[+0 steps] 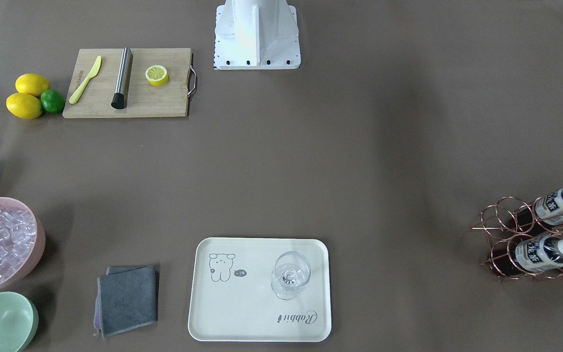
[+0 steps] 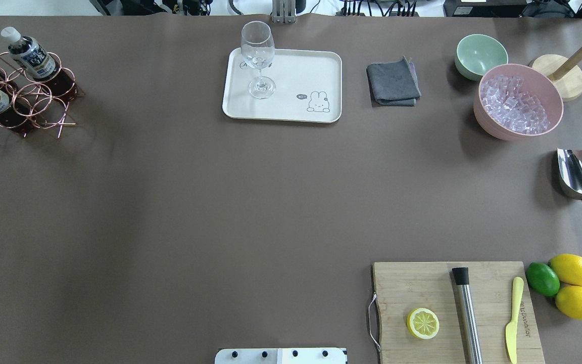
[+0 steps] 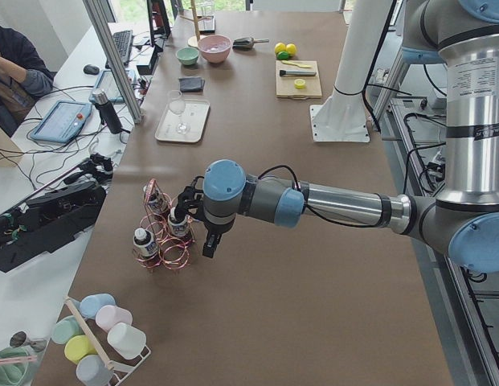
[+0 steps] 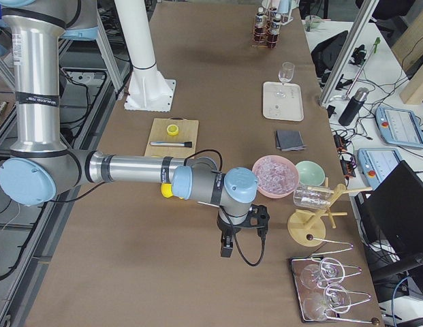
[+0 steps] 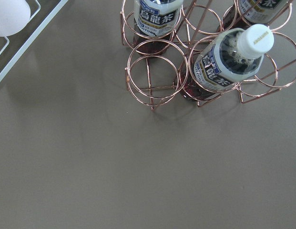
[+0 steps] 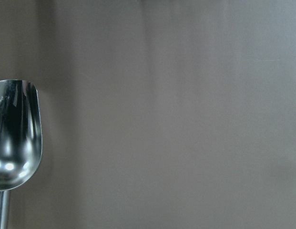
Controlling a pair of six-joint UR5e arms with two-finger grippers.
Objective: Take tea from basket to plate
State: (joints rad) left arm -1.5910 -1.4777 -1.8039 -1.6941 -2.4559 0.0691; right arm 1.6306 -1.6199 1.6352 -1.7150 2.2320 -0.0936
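Found the tea [image 5: 224, 67] upright in a ring cell of the basket [image 5: 148, 87], white cap up; counted two like bottles [image 5: 157, 16] in other cells, and an open ring just beside the tea; located the basket at the far left of the table [image 2: 220, 202]. Saw the left gripper [image 3: 210, 245] hanging above the brown top just on the near side of the basket; its fingers stood apart. Found the plate [image 1: 242, 303] well apart from the basket, at the middle of the far edge, bearing only a stemmed glass [image 1: 290, 276] toward its left end. Noted, further right along the far edge, a folded grey cloth [image 2: 392, 83], a green bowl [image 2: 480, 55] and a pink bowl [image 2: 518, 108] of ice; nearer, a steel scoop [image 2: 576, 177], with the right gripper [image 4: 226, 246] hanging close by; its fingers stood apart too. Spotted at the near right a cutting board [image 2: 422, 288].
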